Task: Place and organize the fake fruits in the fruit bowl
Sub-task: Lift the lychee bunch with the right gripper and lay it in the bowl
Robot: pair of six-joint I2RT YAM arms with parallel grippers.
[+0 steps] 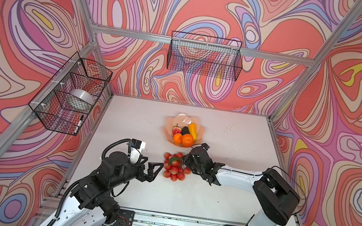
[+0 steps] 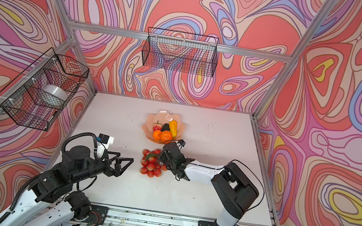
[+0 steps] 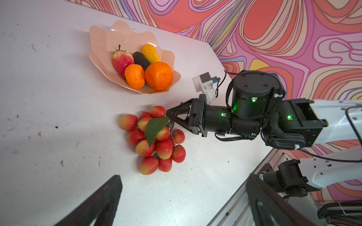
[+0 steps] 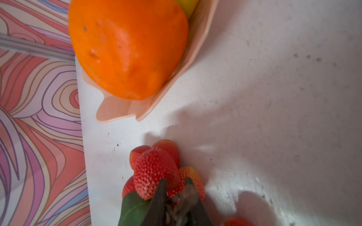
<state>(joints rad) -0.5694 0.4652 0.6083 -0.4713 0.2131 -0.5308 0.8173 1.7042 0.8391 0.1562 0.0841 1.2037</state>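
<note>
Overhead, in both top views: berry bunch [image 1: 175,166] on table [image 1: 223,194] at bowl's [image 1: 171,122] six o'clock, long axis twelve-to-six. Right gripper [image 1: 185,159] pinched shut on stems; left gripper [image 1: 158,167] gaping, holding nothing. Left wrist: stems [image 3: 172,125] fanning from closed tips. Right wrist: fingers [image 4: 160,197] together amid berries [image 4: 154,172].
</note>
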